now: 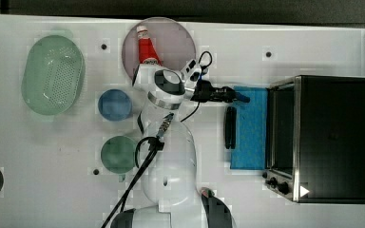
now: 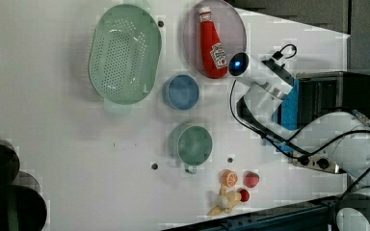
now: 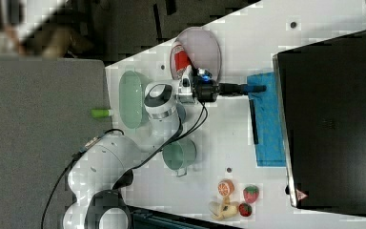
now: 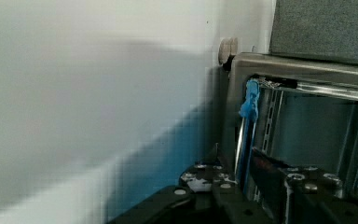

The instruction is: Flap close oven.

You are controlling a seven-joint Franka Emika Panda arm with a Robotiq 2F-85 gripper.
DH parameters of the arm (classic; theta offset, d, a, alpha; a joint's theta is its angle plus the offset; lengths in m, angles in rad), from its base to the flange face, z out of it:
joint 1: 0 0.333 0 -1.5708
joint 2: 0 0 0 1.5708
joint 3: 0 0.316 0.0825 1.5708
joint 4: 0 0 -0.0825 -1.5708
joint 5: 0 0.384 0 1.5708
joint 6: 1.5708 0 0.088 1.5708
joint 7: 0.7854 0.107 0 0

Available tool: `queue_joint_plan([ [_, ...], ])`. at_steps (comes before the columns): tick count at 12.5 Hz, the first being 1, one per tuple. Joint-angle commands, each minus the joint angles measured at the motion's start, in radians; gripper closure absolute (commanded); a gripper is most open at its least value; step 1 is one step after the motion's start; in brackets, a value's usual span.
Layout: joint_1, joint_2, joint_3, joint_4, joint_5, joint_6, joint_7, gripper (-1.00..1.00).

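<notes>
White table (image 1: 313, 42): one oven (image 1: 332, 137), flap down; two cups; tool (image 1: 240, 98) over flap, aperture unclear.

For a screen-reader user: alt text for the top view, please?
The oven sits with its blue-tinted flap door folded down flat on the white table, the robot's gripper reaching over the door's edge. A ketchup bottle lies on a plate behind the arm.
</notes>
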Motion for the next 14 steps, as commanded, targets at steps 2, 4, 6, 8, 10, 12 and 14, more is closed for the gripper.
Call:
queue_joint_plan([
  [2, -0.043, -0.107, 0.009, -0.023, 0.079, 0.063, -0.013, 0.53],
  [4, -0.084, -0.177, 0.009, -0.062, 0.141, 0.136, -0.105, 0.53],
  [6, -0.135, -0.251, 0.009, -0.098, 0.208, 0.202, -0.223, 0.53],
  [8, -0.194, -0.322, 0.008, -0.132, 0.315, 0.284, -0.342, 0.53],
  [10, -0.261, -0.38, 0.008, -0.149, 0.444, 0.347, -0.458, 0.53],
  [12, -0.33, -0.418, 0.007, -0.151, 0.538, 0.382, -0.606, 0.53],
  [14, -0.394, -0.436, 0.005, -0.15, 0.617, 0.429, -0.715, 0.53],
])
